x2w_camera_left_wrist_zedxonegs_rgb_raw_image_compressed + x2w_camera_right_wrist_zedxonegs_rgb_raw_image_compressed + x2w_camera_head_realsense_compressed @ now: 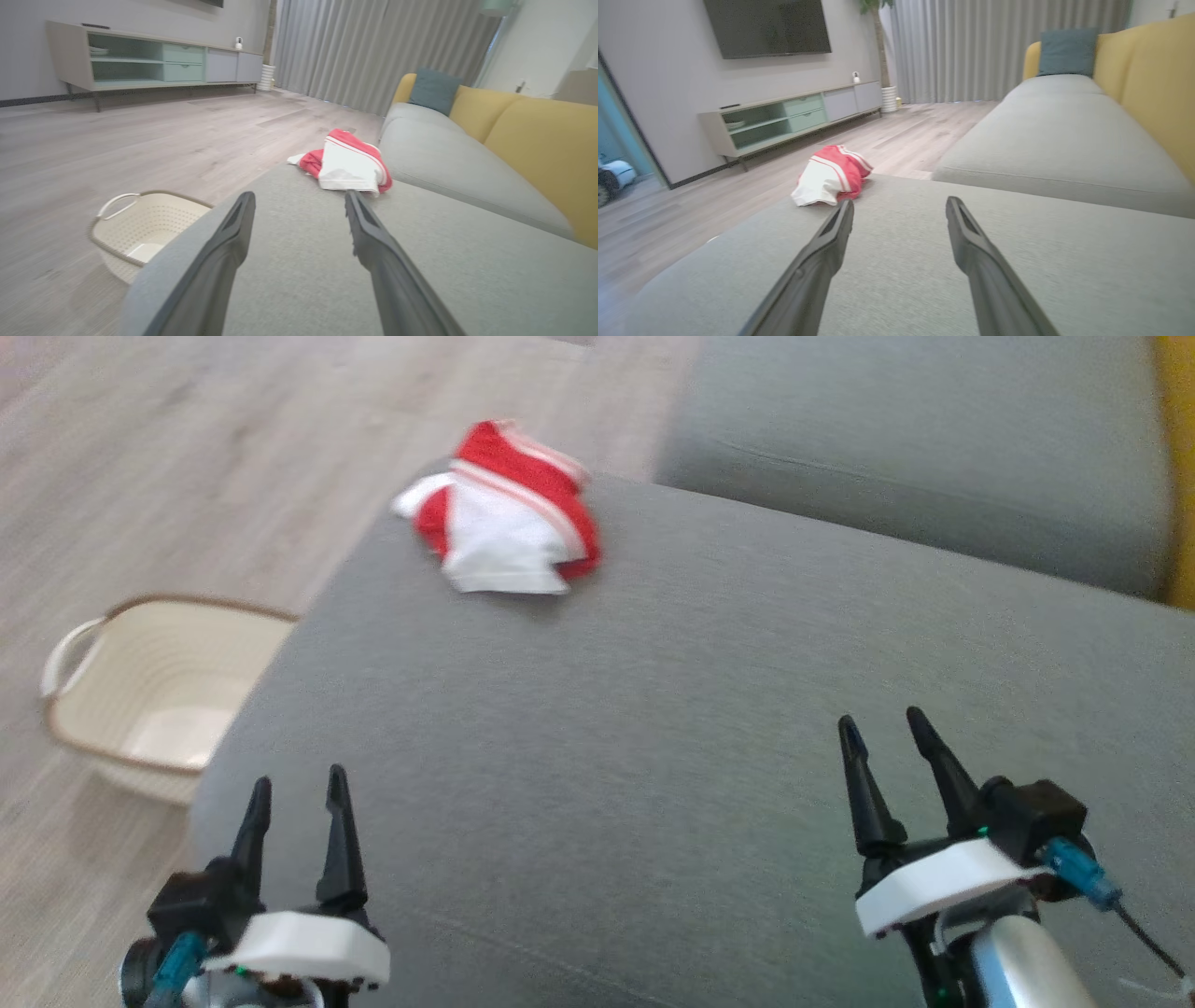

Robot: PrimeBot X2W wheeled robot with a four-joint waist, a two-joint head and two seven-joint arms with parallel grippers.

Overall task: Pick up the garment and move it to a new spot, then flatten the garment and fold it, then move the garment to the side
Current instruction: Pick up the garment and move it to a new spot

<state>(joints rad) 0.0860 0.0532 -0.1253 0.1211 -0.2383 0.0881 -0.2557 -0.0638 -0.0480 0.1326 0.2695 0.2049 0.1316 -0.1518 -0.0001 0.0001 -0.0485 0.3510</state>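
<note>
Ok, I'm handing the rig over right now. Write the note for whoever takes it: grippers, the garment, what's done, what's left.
Left gripper: open, empty, at the near left of the grey sofa cushion.
Right gripper: open, empty, at the near right of the cushion.
Garment: red and white, bunched up by the cushion's far left edge, apart from both grippers. A cream basket stands on the floor left of the sofa.
Done: nothing that shows; the garment is neither flat nor folded.
Left: pick it up, move it, flatten, fold, set aside.
</note>
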